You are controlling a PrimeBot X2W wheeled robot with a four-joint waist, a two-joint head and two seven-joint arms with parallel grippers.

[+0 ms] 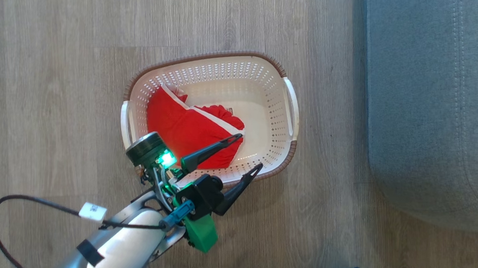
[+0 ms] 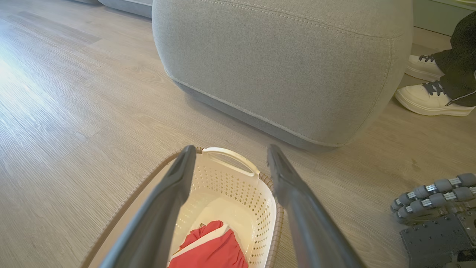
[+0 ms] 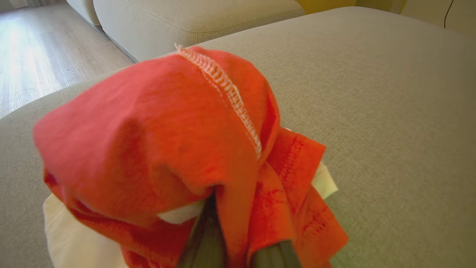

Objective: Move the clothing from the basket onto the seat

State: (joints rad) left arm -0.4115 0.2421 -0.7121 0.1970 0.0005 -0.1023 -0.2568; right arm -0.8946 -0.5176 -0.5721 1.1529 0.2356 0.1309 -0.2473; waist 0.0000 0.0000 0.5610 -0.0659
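Seemingly mid-transfer, the right end effector (image 3: 241, 257) grips one red garment (image 3: 148, 141) over the seat (image 3: 390, 111) beside the basket (image 1: 267, 89), while the left end effector (image 1: 249, 150) hangs wide open, empty, above the other garment (image 1: 180, 125) in it, likely needing a descent and pinch.

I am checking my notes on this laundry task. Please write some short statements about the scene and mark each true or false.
1. The left gripper is open, close to the basket. True.
2. The basket is empty. False: a red garment lies in it.
3. The right gripper is shut on a second red garment, over the grey seat. True.
4. The basket stands on the seat. False: it stands on the wooden floor, beside the seat.
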